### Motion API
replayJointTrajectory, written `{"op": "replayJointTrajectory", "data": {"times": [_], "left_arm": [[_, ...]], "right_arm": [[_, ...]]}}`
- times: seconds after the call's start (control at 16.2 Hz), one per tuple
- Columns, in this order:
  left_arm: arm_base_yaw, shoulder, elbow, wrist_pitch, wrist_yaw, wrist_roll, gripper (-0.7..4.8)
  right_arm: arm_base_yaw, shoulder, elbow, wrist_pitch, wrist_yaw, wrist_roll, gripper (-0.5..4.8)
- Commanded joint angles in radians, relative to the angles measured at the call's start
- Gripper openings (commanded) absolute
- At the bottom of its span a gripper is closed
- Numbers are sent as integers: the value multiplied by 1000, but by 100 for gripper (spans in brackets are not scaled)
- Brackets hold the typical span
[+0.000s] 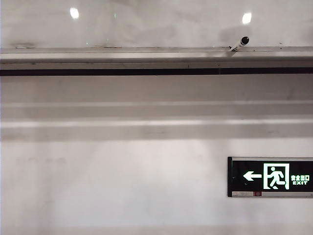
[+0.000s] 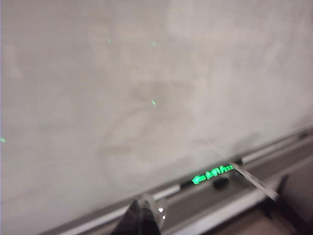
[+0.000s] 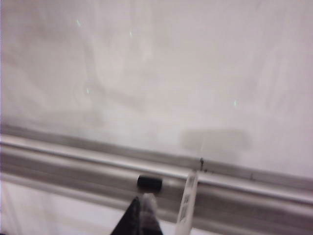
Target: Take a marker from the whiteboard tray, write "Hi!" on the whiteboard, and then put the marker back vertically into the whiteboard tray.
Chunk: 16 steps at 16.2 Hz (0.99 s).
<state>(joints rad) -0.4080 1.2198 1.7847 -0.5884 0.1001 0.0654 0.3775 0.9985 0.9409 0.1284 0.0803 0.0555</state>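
Observation:
The marker (image 1: 238,45), a slim white stick with a black end, leans in the whiteboard tray (image 1: 122,55) at the right, under the glossy whiteboard (image 1: 156,24). Neither gripper shows in the exterior view. In the left wrist view my left gripper (image 2: 142,210) is shut and empty, just short of the tray (image 2: 205,200), well apart from the marker (image 2: 257,181). In the right wrist view my right gripper (image 3: 142,208) is shut and empty, close beside the marker (image 3: 187,200) and in front of the tray (image 3: 73,159). Both wrist views are blurred.
A small black piece (image 3: 149,182) lies in the tray just beyond my right gripper; it also shows as a dark blob (image 2: 220,183) in the left wrist view. A lit green exit sign (image 1: 270,176) hangs on the wall below the tray, at the right.

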Motion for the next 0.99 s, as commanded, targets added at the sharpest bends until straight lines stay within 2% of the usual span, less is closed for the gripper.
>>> {"op": "replayJointTrajectory", "data": {"times": [0.06,0.19,0.37,0.62,0.68,0.74,0.8,0.87,0.99], "left_arm": [[-32,6,4,-3,-36,35,-6],[-32,8,4,-12,-35,39,-6],[-32,8,5,-37,-37,39,-6],[-32,8,5,-38,-33,39,-6],[-32,8,5,-37,-33,39,-6],[-32,8,5,-37,-33,39,-6],[-32,8,5,-35,-30,39,-6],[-32,8,5,-31,-27,39,-6],[-32,8,5,-22,-23,35,-6]], "right_arm": [[47,-2,8,-30,93,5,-5],[52,-1,10,-63,109,8,-5],[52,0,13,-109,151,105,-5],[52,8,13,-143,175,105,-5],[52,19,13,-123,163,91,14],[52,29,13,-94,146,64,144],[52,44,12,-58,145,51,343],[52,62,12,-28,146,51,435],[52,108,11,24,150,48,431]]}}
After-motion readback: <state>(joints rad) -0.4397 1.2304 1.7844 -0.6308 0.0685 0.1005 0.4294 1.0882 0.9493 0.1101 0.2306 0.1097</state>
